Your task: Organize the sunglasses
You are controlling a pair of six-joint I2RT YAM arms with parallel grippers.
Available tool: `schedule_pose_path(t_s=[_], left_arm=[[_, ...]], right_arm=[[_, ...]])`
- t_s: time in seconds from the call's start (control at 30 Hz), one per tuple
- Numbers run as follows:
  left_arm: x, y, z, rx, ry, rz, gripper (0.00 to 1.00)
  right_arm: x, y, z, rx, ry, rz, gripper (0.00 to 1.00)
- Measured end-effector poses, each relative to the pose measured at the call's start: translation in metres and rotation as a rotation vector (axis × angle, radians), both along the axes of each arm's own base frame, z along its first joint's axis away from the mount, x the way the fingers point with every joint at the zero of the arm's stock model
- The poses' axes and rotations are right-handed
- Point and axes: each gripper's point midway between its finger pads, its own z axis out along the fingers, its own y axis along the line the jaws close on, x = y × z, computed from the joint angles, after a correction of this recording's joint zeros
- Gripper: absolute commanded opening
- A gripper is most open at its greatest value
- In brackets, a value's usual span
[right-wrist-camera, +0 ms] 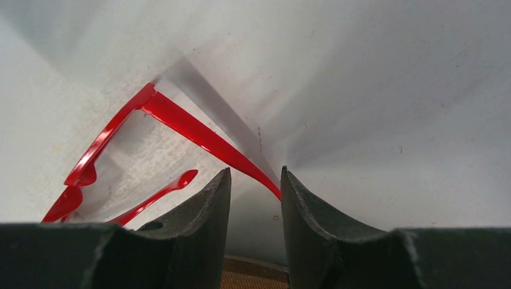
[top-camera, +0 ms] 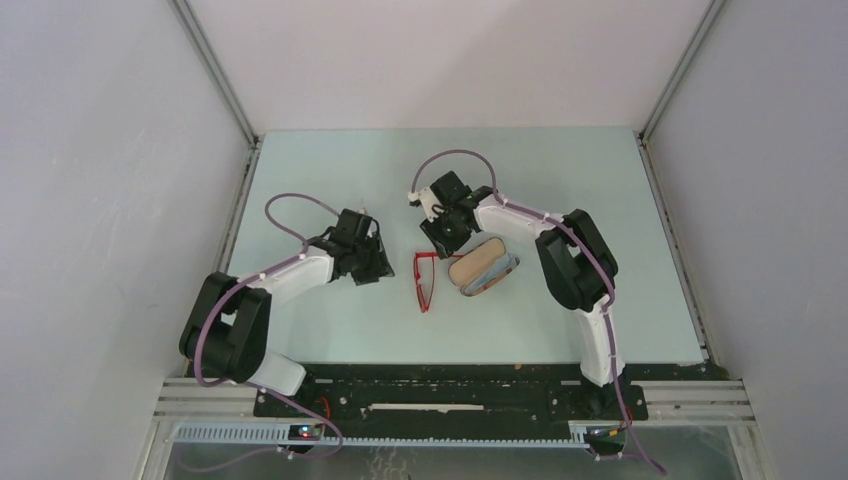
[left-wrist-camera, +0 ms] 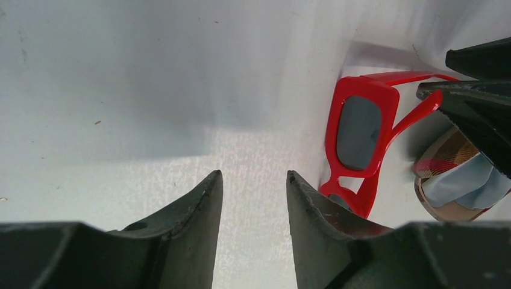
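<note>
My left jaws are half open, holding nothing. My right jaws are open around one thin arm of the sunglasses (right-wrist-camera: pixel 193 130) (the red pair).

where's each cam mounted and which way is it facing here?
Top external: above and behind the bases, looking down on the table; both arms show, with left gripper and right gripper.
Left wrist: on the left arm, looking past its own fingers at the sunglasses, the case and the right gripper.
Right wrist: on the right arm, looking past its fingers at the sunglasses' arms.
Shared: all three see the sunglasses.
</note>
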Motion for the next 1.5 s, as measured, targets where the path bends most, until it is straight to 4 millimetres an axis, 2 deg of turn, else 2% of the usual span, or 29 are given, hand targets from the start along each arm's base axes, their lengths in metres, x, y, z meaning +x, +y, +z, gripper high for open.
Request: schedule_pose_path(t_s=[0.1, 0.27, 0.37, 0.5, 0.63, 1.0, 1.23, 1.4, 1.5], left_arm=[[0.0, 0.0, 0.0, 0.0, 0.0, 0.0, 0.48], [0.0, 0.0, 0.0, 0.0, 0.0, 0.0, 0.48], [0.0, 0.0, -0.001, 0.001, 0.001, -0.001, 0.49], [-0.001, 0.008, -0.011, 0.025, 0.033, 0.0, 0.48], [0.004, 0.019, -0.019, 0.018, 0.062, 0.034, 0.48], [0.02, 0.016, -0.018, -0.009, 0.048, 0.044, 0.48], [0.026, 0.0, -0.018, -0.054, 0.026, 0.015, 0.48], [0.033, -0.02, -0.017, -0.077, 0.015, -0.021, 0.47], [0.034, -0.026, -0.017, -0.084, 0.017, -0.035, 0.47]], right_arm=[[0.0, 0.0, -0.004, -0.006, 0.006, 0.002, 0.43], [-0.001, 0.002, -0.01, -0.004, 0.016, 0.007, 0.28], [0.002, 0.005, -0.01, 0.008, 0.012, 0.0, 0.26], [0.011, 0.016, -0.01, 0.027, 0.005, -0.018, 0.21], [0.014, 0.03, -0.009, 0.038, -0.022, -0.025, 0.21], [0.018, 0.049, -0.005, 0.075, -0.005, -0.09, 0.21], [0.012, 0.065, 0.002, 0.157, 0.087, -0.246, 0.2], [0.002, 0.078, 0.003, 0.19, 0.145, -0.346, 0.23], [0.001, 0.082, 0.003, 0.196, 0.145, -0.398, 0.29]])
